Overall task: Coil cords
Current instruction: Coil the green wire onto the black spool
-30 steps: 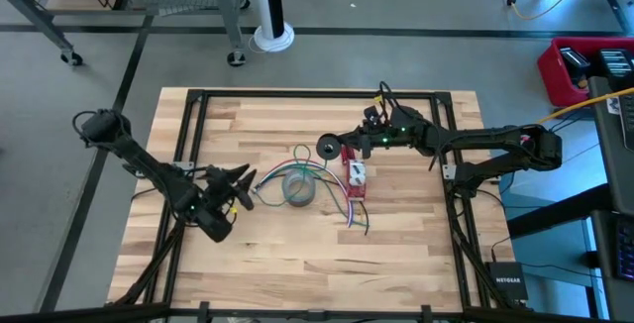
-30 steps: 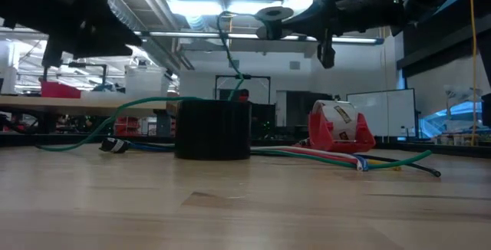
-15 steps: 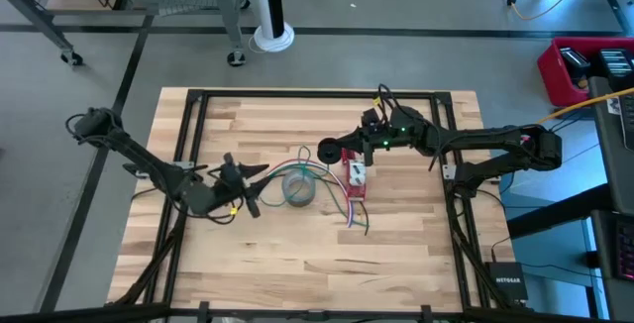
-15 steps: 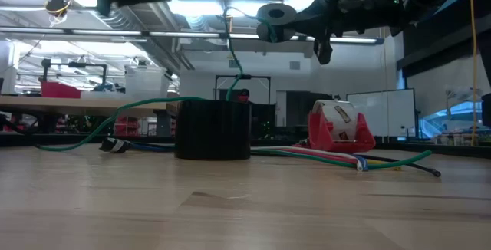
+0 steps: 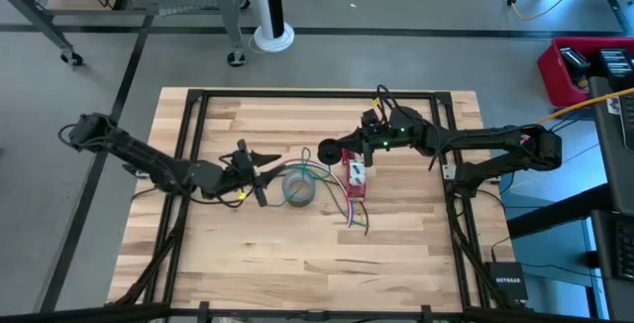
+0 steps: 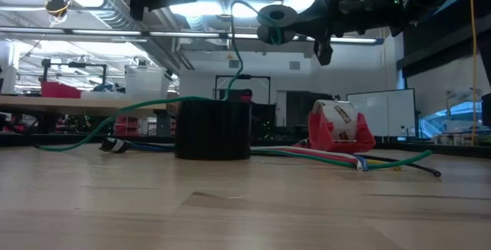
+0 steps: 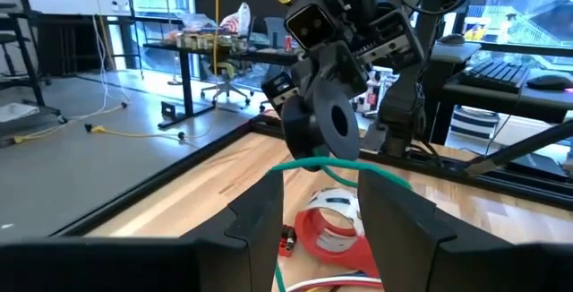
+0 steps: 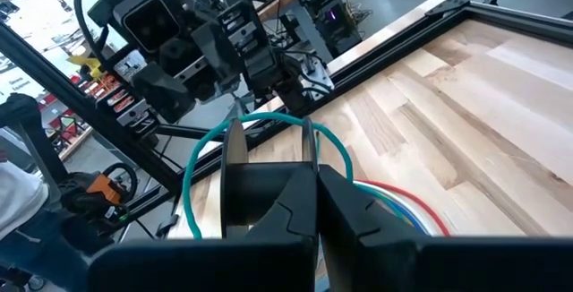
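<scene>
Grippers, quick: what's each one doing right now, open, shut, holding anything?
Left gripper: open, fingers either side of the green cord, not closed on it.
Right gripper: shut on a dark roll, held above the table.

The left arm reaches in from the left edge of the surface, stretched high toward the middle, its wrist roughly level. The left claw (image 5: 260, 167) is raised above the surface, its 2 fingers (image 7: 255, 216) standing apart with a clear gap between them, pointing toward the other arm.

The right arm comes in from the right edge, bent at the elbow, its forearm running toward the middle at a raised height. The right claw (image 5: 332, 150) hangs well above the surface, its 2 fingers (image 8: 288, 207) pressed together. The 2 claws face each other across the middle, near but apart.
</scene>
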